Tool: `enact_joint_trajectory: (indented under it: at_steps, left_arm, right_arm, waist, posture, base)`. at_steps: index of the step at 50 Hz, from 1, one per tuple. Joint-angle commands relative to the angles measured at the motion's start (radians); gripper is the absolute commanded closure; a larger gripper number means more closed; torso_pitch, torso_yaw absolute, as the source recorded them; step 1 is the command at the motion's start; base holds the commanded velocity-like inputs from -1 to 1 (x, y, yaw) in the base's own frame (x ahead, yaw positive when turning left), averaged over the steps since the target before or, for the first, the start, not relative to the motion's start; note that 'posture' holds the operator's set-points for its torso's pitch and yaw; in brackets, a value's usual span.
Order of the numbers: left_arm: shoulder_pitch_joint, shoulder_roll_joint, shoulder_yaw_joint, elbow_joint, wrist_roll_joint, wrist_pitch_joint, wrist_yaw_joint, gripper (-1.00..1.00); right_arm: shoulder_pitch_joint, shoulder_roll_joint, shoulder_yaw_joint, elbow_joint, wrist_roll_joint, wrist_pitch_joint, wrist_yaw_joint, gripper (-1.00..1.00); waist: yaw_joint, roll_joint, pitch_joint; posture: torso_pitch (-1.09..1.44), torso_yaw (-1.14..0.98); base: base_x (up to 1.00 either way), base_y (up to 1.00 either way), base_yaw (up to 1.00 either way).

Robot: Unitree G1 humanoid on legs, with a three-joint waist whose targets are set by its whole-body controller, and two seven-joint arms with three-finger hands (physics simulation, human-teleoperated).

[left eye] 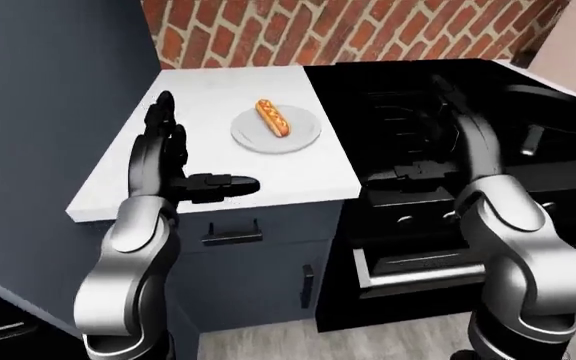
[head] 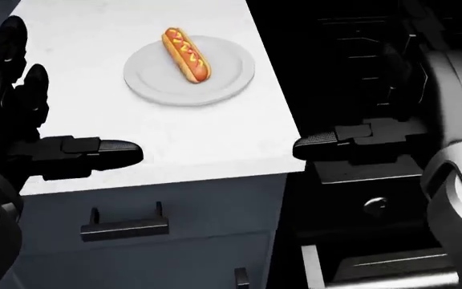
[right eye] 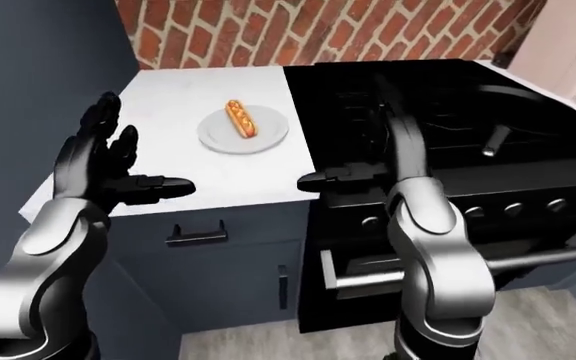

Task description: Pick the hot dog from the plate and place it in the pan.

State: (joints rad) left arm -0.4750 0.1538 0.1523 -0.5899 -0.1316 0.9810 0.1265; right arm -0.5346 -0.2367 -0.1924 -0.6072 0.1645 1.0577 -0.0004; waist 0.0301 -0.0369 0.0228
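Observation:
The hot dog (head: 186, 54), in a bun with mustard, lies on a round white plate (head: 231, 78) on the white counter (head: 215, 138). My left hand (left eye: 200, 146) is open, fingers upright and thumb pointing right, over the counter's lower left, apart from the plate. My right hand (right eye: 353, 135) is open and empty over the left part of the black stove (right eye: 448, 82), thumb pointing left towards the counter. The dark pan sits on the stove at the right; its grey handle (right eye: 495, 139) shows, while its body blends into the stove.
A red brick wall (left eye: 368, 30) runs behind the counter and stove. A tall dark blue panel (left eye: 58, 97) stands at the counter's left. Below are a drawer handle (left eye: 232, 234), stove knobs (right eye: 513, 208) and the oven door bar (right eye: 468, 266).

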Motion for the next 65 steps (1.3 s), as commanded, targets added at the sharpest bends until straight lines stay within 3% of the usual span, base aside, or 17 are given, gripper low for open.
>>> enact_joint_trajectory:
  at_steps: [1, 2, 4, 10, 14, 16, 17, 19, 25, 29, 30, 33, 43, 44, 46, 57, 65]
  left_arm:
    - [-0.025, 0.000, -0.010, -0.024, -0.004, -0.029, -0.005, -1.00]
    - [-0.027, 0.000, -0.010, -0.025, -0.004, -0.027, -0.005, -1.00]
    - [-0.026, -0.001, -0.011, -0.028, -0.004, -0.025, -0.005, -1.00]
    - [-0.027, -0.001, -0.011, -0.026, -0.001, -0.026, -0.007, -1.00]
    - [-0.027, -0.003, -0.010, -0.029, -0.002, -0.021, -0.006, -1.00]
    - [-0.025, -0.003, -0.009, -0.027, -0.003, -0.027, -0.008, -1.00]
    - [-0.024, -0.003, -0.008, -0.026, -0.003, -0.028, -0.008, -1.00]
    - [-0.026, -0.002, -0.007, -0.026, -0.004, -0.027, -0.007, -1.00]
    - [-0.025, -0.001, -0.005, -0.030, -0.008, -0.023, -0.005, -1.00]
    - [-0.025, -0.004, -0.009, -0.033, -0.008, -0.021, -0.002, -1.00]
    - [-0.025, -0.004, -0.009, -0.034, -0.009, -0.020, -0.001, -1.00]
    - [-0.025, -0.003, -0.007, -0.040, -0.011, -0.016, -0.001, -1.00]
    - [-0.033, 0.000, -0.005, -0.046, -0.016, -0.004, 0.003, -1.00]
    - [-0.033, 0.000, -0.005, -0.045, -0.016, -0.005, 0.003, -1.00]
    - [-0.032, 0.001, -0.005, -0.046, -0.015, -0.004, 0.003, -1.00]
    - [-0.052, 0.019, -0.009, -0.010, -0.005, -0.016, -0.027, -1.00]
    - [-0.195, 0.070, -0.031, 0.176, 0.048, -0.064, -0.104, -1.00]
  right_arm:
    - [-0.021, -0.012, -0.018, -0.024, -0.006, -0.021, -0.008, -1.00]
    - [-0.022, -0.013, -0.019, -0.027, -0.006, -0.018, -0.009, -1.00]
    - [-0.016, -0.013, -0.018, -0.030, -0.006, -0.020, -0.010, -1.00]
    - [-0.019, -0.013, -0.018, -0.029, -0.003, -0.018, -0.010, -1.00]
    - [-0.022, -0.013, -0.015, -0.028, -0.004, -0.016, -0.012, -1.00]
    - [-0.023, -0.014, -0.014, -0.025, -0.006, -0.018, -0.013, -1.00]
    - [-0.024, -0.013, -0.011, -0.025, -0.004, -0.014, -0.011, -1.00]
    - [-0.027, -0.010, -0.011, -0.027, -0.005, -0.006, -0.014, -1.00]
    - [-0.019, -0.008, -0.010, -0.025, -0.010, -0.007, -0.019, -1.00]
    - [-0.014, -0.003, -0.009, -0.016, -0.014, -0.012, -0.022, -1.00]
    - [-0.013, -0.002, -0.010, -0.015, -0.014, -0.014, -0.022, -1.00]
    - [-0.023, -0.002, -0.013, -0.024, -0.010, 0.002, -0.027, -1.00]
    - [-0.030, -0.004, -0.016, -0.031, 0.013, 0.024, -0.040, -1.00]
    - [-0.023, -0.004, -0.020, -0.025, 0.013, 0.007, -0.039, -1.00]
    - [-0.027, -0.005, -0.023, -0.032, 0.016, 0.016, -0.044, -1.00]
    - [-0.032, -0.010, -0.019, -0.036, 0.026, 0.021, -0.048, -1.00]
    - [-0.063, -0.021, -0.014, -0.007, 0.023, 0.020, -0.039, -1.00]
  waist:
    - [-0.005, -0.010, -0.021]
    - [-0.001, -0.009, -0.031]
    - [-0.011, -0.013, 0.010]
    - [-0.029, 0.003, 0.000]
    - [-0.039, 0.056, -0.001]
    - [-0.040, 0.117, -0.025]
    - [-0.033, 0.084, -0.012]
    - [-0.031, 0.104, 0.003]
    - [-0.030, 0.059, 0.025]
    - [-0.013, -0.026, 0.001]
    - [-0.012, 0.021, 0.010]
    - [-0.014, 0.020, -0.016]
    - [-0.022, 0.035, -0.020]
    - [-0.022, 0.040, -0.038]
    - [-0.025, 0.037, -0.017]
    - [-0.023, 0.034, -0.010]
    - [-0.016, 0.030, -0.008]
  posture:
    - [0.00, 0.00]
    - [0.00, 0.00]
    - [0.00, 0.00]
    - [0.00, 0.00]
    - [0.00, 0.00]
    - [0.00, 0.00]
    - [0.00, 0.00]
    - [0.00, 0.00]
    - [0.00, 0.00]
    - [0.00, 0.00]
    - [0.00, 0.00]
    - [0.00, 0.00]
    - [0.00, 0.00]
    - [0.00, 0.00]
    - [0.00, 0.00]
    - [0.00, 0.00]
    - [0.00, 0.00]
  base:
    - [0.28, 0.00, 0.00]
    - [0.28, 0.00, 0.00]
    - [0.28, 0.00, 0.00]
    - [0.24, 0.02, 0.00]
    - [0.24, 0.01, 0.00]
    - [0.23, 0.02, 0.00]
    - [0.10, 0.00, 0.00]
    - [0.02, 0.00, 0.00]
    - [0.00, 0.00, 0.00]
    - [0.00, 0.00, 0.00]
    - [0.00, 0.00, 0.00]
    - [0.00, 0.00, 0.00]
    - [0.00, 0.00, 0.00]
    - [-0.06, 0.00, 0.00]
    - [0.00, 0.00, 0.00]
    - [0.00, 0.00, 0.00]
    - [0.00, 0.00, 0.00]
